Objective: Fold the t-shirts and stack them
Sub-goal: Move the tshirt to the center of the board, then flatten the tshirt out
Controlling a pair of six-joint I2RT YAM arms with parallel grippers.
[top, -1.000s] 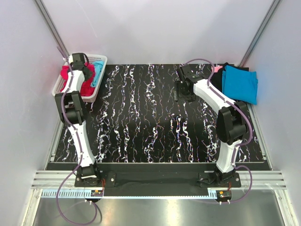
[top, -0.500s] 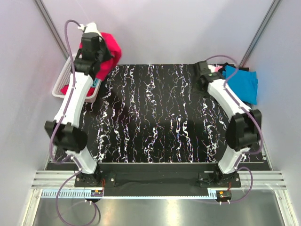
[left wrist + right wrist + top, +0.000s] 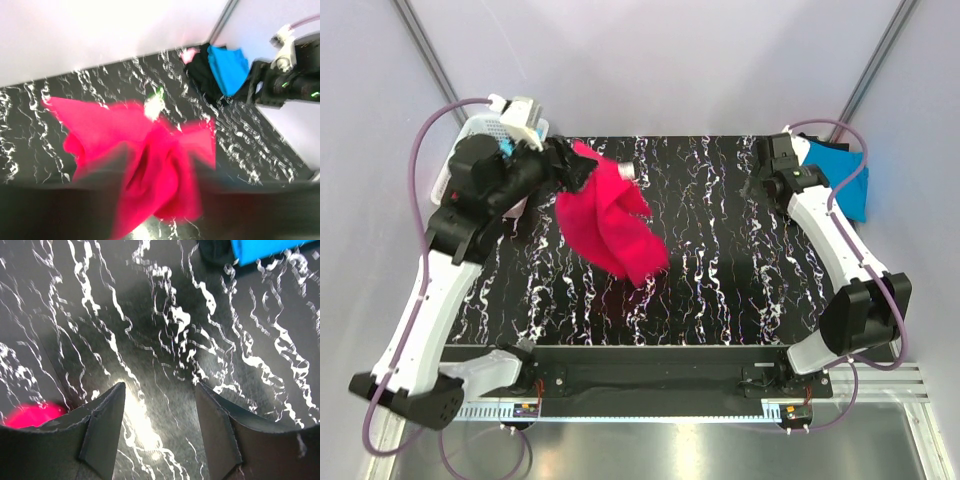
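A crimson t-shirt hangs bunched in the air over the left half of the table, trailing right from my left gripper. The left wrist view is smeared by motion. There the red t-shirt fills the middle, and the dark fingers stand wide apart on either side of it, open. A turquoise t-shirt lies on a black one at the back right corner, with a bit of pale pink behind them. My right gripper hovers open and empty over bare table just left of that stack.
The white lattice basket sits at the back left, mostly hidden behind my left arm, with a scrap of turquoise cloth showing. The black marbled tabletop is walled in by pale panels and metal posts.
My left arm lifted the red t-shirt out of the basket and swung it right over the table. My right arm drew back toward the right rear stack.
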